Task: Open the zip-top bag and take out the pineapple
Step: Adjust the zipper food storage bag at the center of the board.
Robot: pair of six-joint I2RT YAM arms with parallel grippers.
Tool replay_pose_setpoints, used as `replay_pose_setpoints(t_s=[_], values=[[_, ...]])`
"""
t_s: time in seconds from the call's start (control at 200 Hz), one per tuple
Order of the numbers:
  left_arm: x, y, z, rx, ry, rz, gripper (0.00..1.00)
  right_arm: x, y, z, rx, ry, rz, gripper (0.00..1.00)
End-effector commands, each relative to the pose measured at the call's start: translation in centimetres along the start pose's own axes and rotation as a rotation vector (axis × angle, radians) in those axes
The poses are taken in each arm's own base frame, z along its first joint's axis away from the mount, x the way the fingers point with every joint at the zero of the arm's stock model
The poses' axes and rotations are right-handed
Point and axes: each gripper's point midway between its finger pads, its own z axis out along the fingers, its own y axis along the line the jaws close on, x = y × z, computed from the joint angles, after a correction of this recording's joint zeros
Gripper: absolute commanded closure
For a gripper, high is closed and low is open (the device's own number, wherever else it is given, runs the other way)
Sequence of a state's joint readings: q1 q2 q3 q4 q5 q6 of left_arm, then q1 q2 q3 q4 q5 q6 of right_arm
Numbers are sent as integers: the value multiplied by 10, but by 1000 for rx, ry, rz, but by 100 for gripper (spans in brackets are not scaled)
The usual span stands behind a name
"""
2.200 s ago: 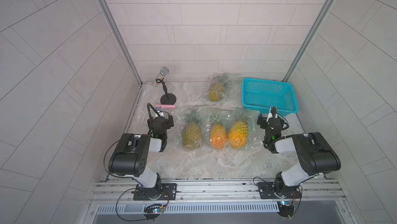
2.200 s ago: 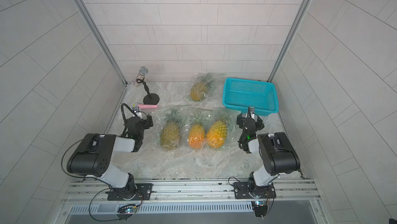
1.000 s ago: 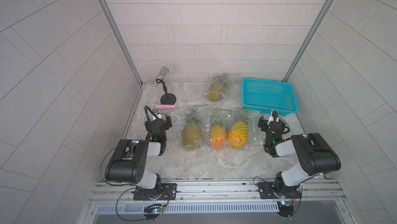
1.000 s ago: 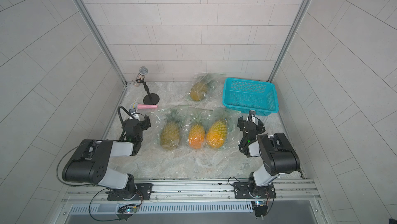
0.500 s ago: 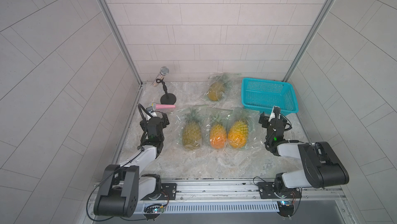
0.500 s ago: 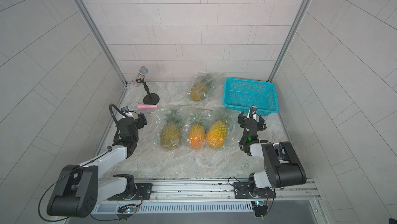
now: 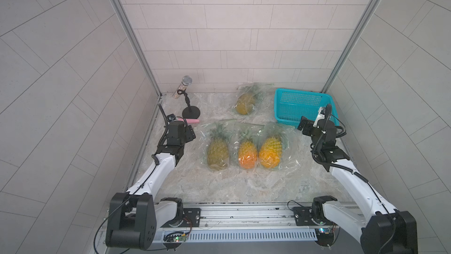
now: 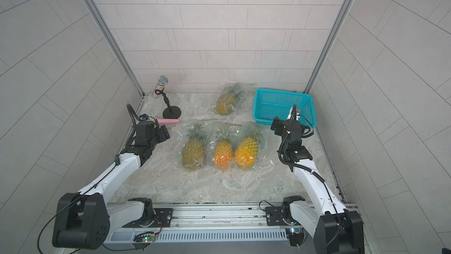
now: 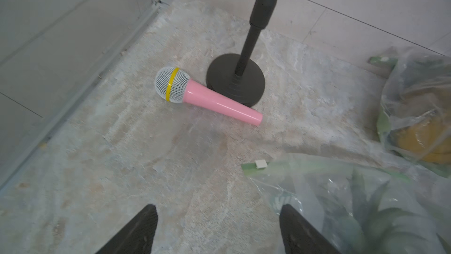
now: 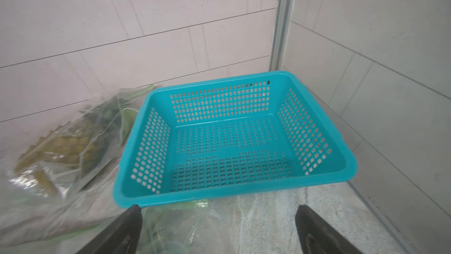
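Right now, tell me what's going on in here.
Two robot arms are poised over the table, and nothing is held yet. The left arm hovers beside the leftmost bagged pineapple, one of four, with its jaws open. The right arm hovers by the blue basket, jaws open too.

Left of the row of three clear-bagged yellow pineapples (image 7: 247,154), the white left arm (image 7: 158,169) is stretching forward, its black left gripper (image 9: 218,207) gaping empty. Right of the row, the white right arm (image 7: 346,174) is stretching likewise, its black right gripper (image 10: 219,207) gaping wide.
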State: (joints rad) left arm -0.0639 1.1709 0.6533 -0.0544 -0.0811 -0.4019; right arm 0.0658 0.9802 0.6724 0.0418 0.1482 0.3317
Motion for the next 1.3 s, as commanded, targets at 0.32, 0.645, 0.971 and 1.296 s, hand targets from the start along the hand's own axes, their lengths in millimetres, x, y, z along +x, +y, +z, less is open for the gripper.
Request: replay_pose_setpoints(t_s=[0.32,0.645,0.971,1.296], values=[[25,-47,26,343,195,-318,29,44,62,-30,-318,311,-31,0],[32,-73,48,485,277,-396,52,48,74,-30,-349,367,-81,0],[28,-74,45,494,266,-398,100,56,85,-35,-413,390,-111,0],[-3,-77,-23,500,182,-241,100,42,105,-44,-430,323,-184,0]])
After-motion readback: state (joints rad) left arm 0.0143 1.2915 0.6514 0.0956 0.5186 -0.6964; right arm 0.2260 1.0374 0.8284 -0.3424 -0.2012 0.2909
